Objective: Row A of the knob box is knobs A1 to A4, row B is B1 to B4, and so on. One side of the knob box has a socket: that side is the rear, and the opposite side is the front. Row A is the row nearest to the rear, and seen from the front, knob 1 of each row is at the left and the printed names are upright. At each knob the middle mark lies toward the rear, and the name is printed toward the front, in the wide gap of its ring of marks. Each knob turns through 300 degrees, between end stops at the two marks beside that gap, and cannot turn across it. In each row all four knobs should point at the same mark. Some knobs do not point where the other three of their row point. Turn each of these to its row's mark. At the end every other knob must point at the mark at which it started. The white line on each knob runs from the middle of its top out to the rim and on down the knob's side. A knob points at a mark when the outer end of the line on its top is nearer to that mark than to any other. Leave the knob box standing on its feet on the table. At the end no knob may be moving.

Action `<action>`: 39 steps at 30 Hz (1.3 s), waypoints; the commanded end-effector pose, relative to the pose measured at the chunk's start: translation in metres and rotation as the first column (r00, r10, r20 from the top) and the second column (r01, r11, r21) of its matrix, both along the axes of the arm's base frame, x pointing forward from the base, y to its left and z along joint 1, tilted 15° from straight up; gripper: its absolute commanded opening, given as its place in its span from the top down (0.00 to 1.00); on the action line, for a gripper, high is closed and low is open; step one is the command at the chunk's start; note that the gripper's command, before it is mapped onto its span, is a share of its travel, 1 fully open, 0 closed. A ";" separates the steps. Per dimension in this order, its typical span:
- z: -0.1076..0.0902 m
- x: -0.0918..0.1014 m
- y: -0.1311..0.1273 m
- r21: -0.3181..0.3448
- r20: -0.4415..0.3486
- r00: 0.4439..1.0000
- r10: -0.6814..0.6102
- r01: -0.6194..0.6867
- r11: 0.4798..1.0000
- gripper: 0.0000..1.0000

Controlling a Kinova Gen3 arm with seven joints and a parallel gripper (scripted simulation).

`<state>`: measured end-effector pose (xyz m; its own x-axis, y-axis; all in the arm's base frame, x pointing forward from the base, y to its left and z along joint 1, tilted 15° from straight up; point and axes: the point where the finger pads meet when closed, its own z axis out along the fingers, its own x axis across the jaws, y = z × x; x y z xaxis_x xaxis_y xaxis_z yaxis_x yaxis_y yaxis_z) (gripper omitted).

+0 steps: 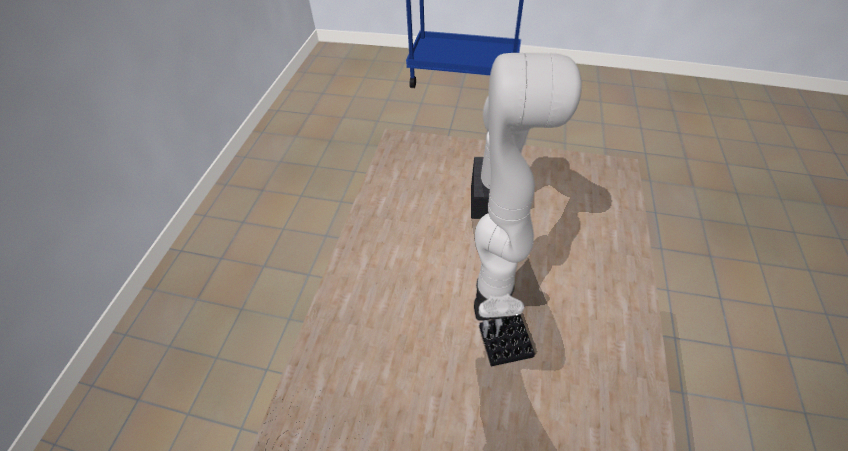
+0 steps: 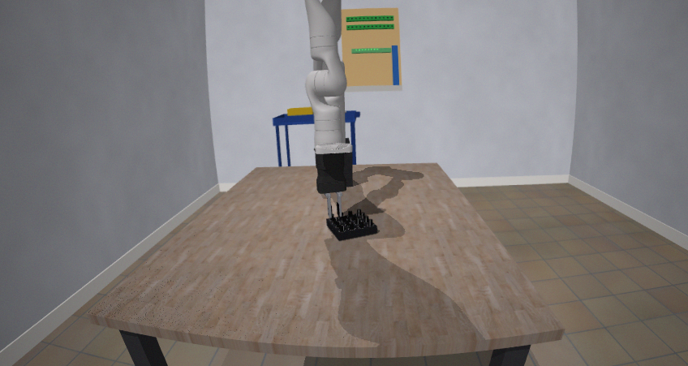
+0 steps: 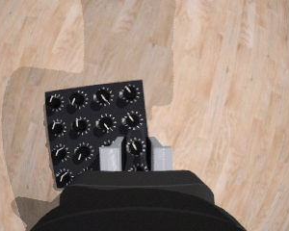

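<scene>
The black knob box [image 1: 512, 361] [image 2: 358, 234] [image 3: 93, 140] stands on the table with its knobs up. In the wrist view it lies slightly turned, and its printed names are not legible. My gripper [image 1: 492, 332] [image 2: 334, 214] [image 3: 136, 148] is partly open and points down over the box. Its fingers stand on both sides of the right-hand column's third knob [image 3: 136, 146] from the top, with visible gaps. That knob's line points up and left, like those of the two knobs above it [image 3: 132, 120] [image 3: 129, 93]. The left finger and gripper body hide some knobs at the bottom.
The box stands on the wooden table [image 1: 368, 304] [image 2: 231, 275]. The robot's black base [image 1: 477, 202] stands farther back. A blue cart [image 1: 464, 51] [image 2: 280, 120] stands beyond the table. Other knobs stand close to the left finger.
</scene>
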<state>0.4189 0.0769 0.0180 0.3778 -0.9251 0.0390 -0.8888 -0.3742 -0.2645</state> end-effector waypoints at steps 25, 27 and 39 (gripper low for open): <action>-0.002 -0.003 0.000 -0.005 -0.003 1.000 0.015 -0.015 1.000 0.54; -0.003 -0.003 0.000 -0.005 -0.003 1.000 0.015 -0.015 1.000 0.54; -0.011 0.000 0.001 -0.005 -0.002 1.000 0.015 -0.015 1.000 0.54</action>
